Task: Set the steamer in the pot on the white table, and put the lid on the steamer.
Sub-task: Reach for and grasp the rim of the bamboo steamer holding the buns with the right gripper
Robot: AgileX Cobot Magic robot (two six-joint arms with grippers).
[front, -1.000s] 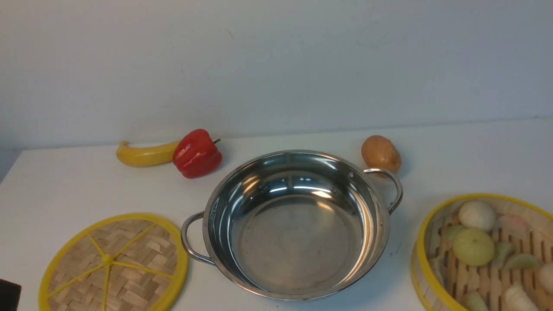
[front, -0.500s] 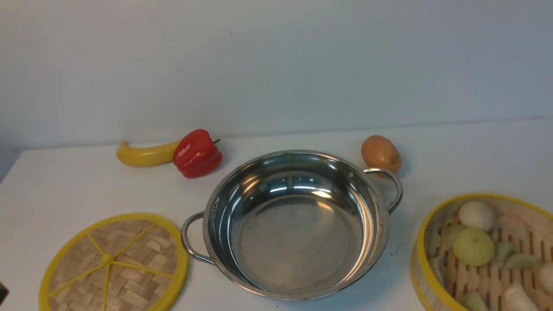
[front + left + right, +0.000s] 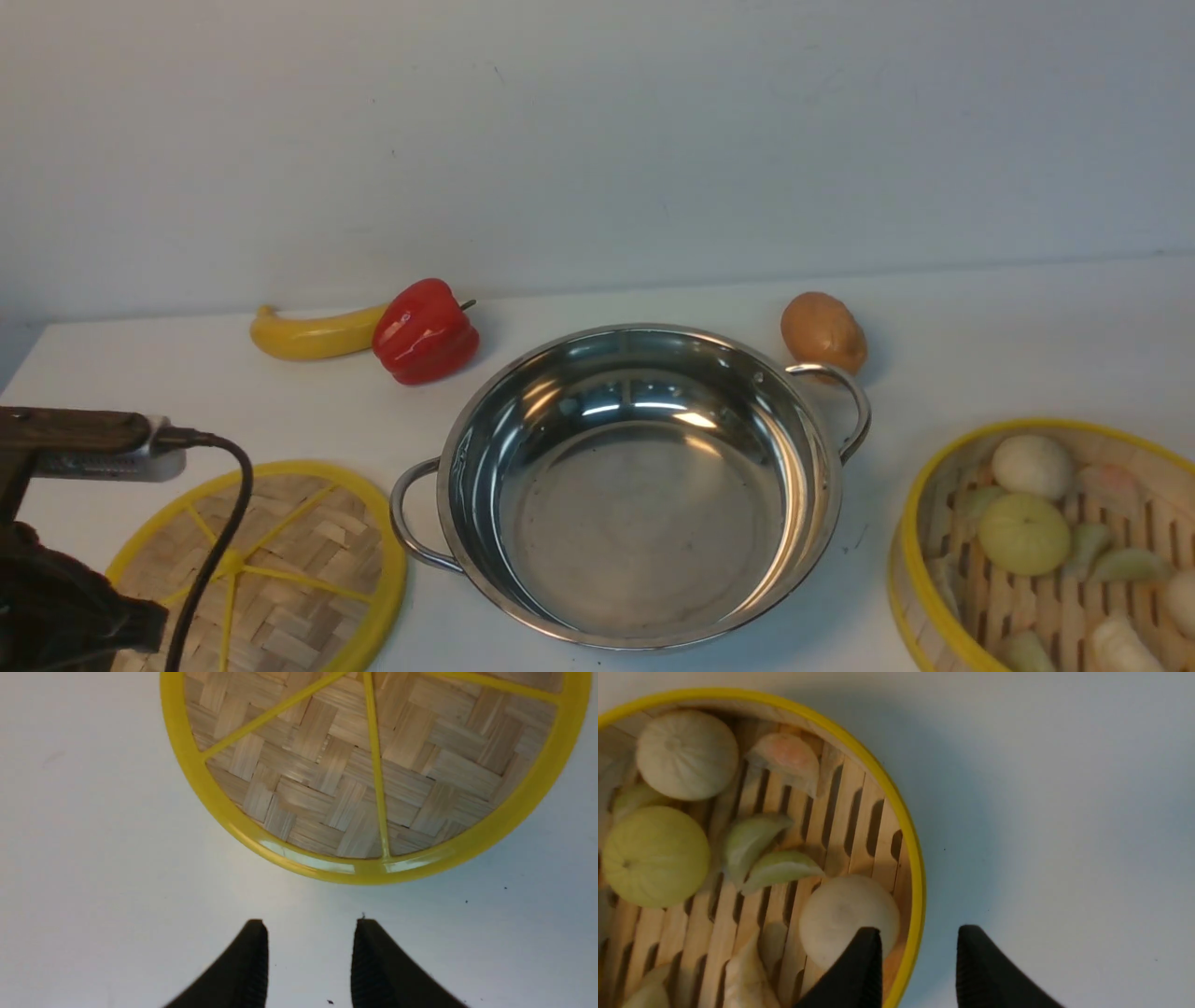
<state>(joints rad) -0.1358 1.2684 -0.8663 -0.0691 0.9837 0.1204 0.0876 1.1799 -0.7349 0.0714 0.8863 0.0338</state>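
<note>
Left arm now reaches over the lid; left tool and right tool gape empty, and the loaded steamer right of the pot could tip if gripped one-sided.

text: none legible | labels and brands: none legible | numbers and signs: none legible | views checked: front, left wrist, right wrist

Left arm dark and partly cut off at the lower left of the front view, left gripper with black ribbed jaws parted, nothing between them, right gripper likewise parted, gripping nothing
</note>
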